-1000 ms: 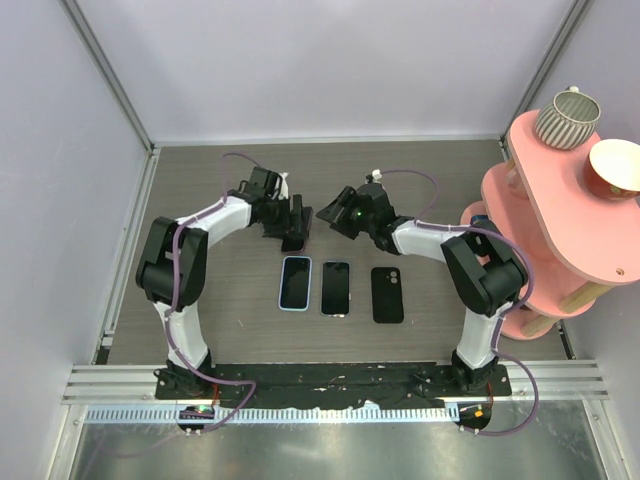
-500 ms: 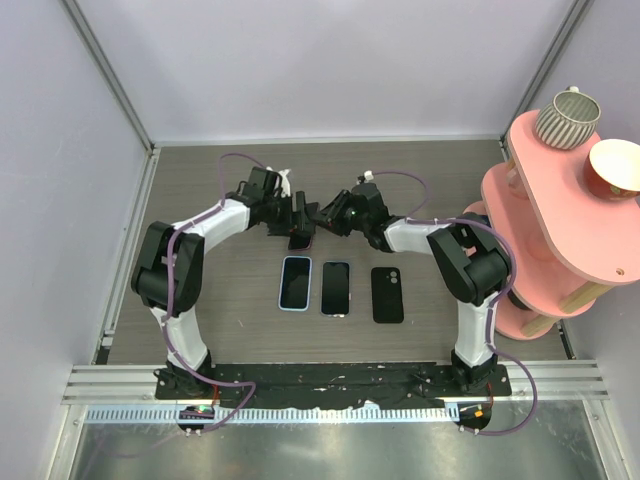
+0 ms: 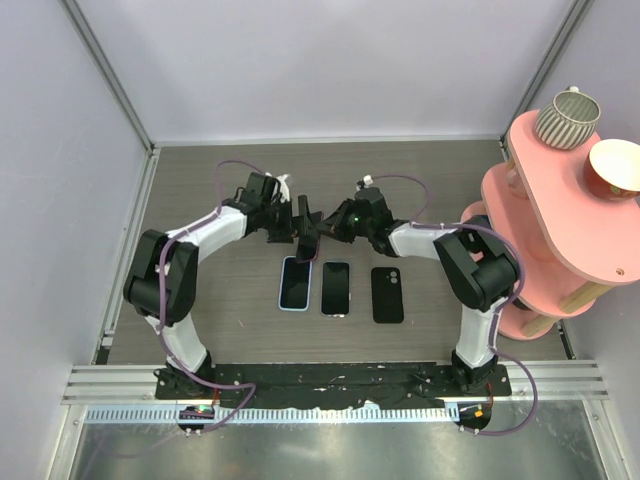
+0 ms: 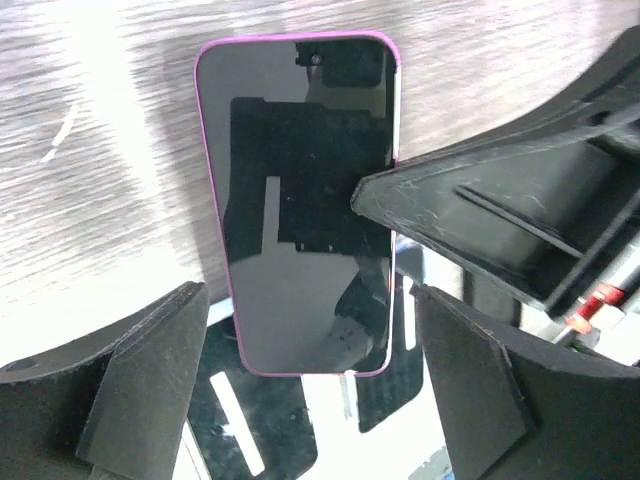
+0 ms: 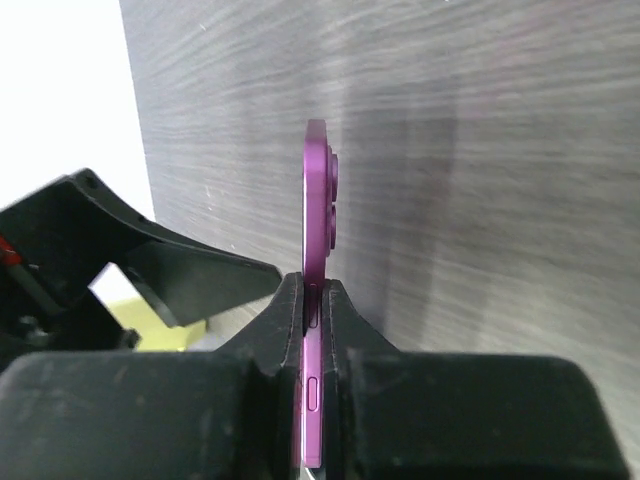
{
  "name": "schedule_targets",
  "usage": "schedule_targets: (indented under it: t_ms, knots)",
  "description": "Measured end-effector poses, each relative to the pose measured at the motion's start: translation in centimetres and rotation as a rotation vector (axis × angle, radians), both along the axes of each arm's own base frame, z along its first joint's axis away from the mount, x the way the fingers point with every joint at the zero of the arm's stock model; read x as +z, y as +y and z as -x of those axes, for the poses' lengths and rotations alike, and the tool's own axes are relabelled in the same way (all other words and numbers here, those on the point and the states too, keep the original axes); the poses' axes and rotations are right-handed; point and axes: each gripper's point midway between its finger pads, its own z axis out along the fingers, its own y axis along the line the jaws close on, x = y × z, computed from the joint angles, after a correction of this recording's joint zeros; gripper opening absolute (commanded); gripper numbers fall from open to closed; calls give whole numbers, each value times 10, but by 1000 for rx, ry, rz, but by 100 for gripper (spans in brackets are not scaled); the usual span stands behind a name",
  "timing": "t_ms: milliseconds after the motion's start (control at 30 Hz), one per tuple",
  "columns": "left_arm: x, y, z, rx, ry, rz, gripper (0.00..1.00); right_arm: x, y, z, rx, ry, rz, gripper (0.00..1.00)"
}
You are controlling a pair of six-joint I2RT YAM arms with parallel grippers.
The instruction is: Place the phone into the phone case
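A phone with a purple rim [image 4: 300, 190] stands on its edge above the table, seen edge-on in the right wrist view [image 5: 317, 190]. My right gripper [image 5: 317, 285] is shut on its lower part [image 3: 314, 238]. My left gripper [image 4: 310, 300] is open, one finger on each side of that phone without touching it [image 3: 292, 228]. An all-black slab [image 3: 388, 294] lies flat on the table at the right of a row of three. The middle slab [image 3: 336, 288] has a pale, clear-looking rim; I cannot tell whether it or the all-black one is the phone case.
A phone with a light-blue rim [image 3: 295, 283] lies at the left of the row. A pink tiered stand [image 3: 545, 200] at the right edge carries a striped cup [image 3: 566, 117] and a bowl [image 3: 614, 168]. Grey walls close in the table.
My right gripper reached left and closed on the purple-rimmed phone. My left gripper opened and let go of it.
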Motion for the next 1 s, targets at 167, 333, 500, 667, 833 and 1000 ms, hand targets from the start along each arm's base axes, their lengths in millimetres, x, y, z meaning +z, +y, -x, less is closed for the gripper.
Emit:
schedule_targets:
  t_ms: [167, 333, 500, 667, 833, 1000]
  knots:
    - [40, -13, 10, -50, -49, 103, 100, 12, -38, 15, 11, -19, 89, 1]
    - [74, -25, 32, -113, -118, 163, 100, 44, -92, 23, -11, -99, 204, 1]
    - [98, -29, 54, -151, -165, 182, 100, 76, -138, 53, -14, -160, 375, 1]
    - [112, -19, 63, -125, -199, 175, 100, 83, -173, 93, 30, -151, 527, 1]
    - [106, -15, 65, -105, -188, 159, 99, 49, -189, 125, 122, -29, 627, 1]
    - [91, -14, 73, -99, -155, 120, 98, 20, -193, 153, 196, 73, 639, 1]
